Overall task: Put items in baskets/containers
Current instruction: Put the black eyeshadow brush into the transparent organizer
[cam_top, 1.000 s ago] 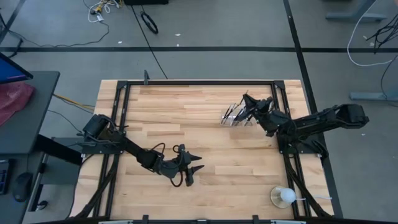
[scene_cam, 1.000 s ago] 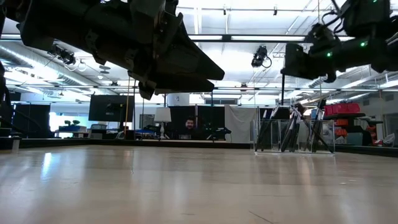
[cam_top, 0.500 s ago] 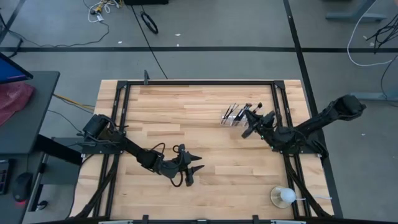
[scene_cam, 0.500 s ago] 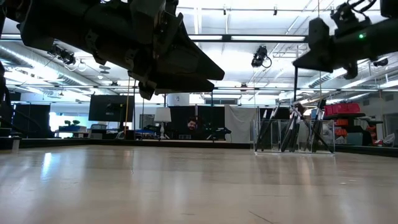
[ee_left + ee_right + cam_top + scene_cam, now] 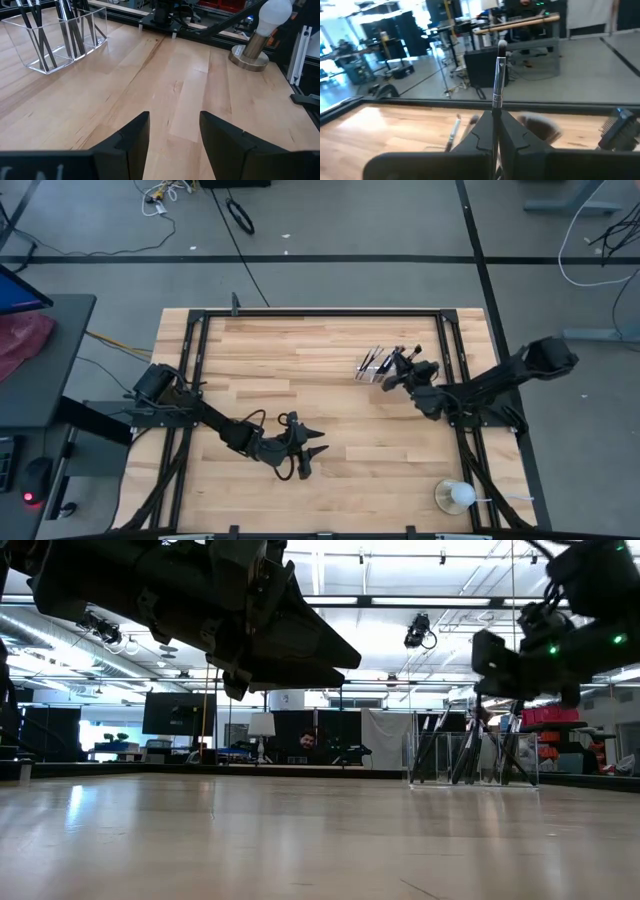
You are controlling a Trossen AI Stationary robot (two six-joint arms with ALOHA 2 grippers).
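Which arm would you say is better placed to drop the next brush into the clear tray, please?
The right. Its hand is shut on a brush beside the clear tray; the left hand, open and empty, waits far from it.

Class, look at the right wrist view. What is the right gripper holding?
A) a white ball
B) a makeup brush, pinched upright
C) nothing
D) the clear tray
B: the right gripper is shut on a thin makeup brush, which stands up from between its fingers.
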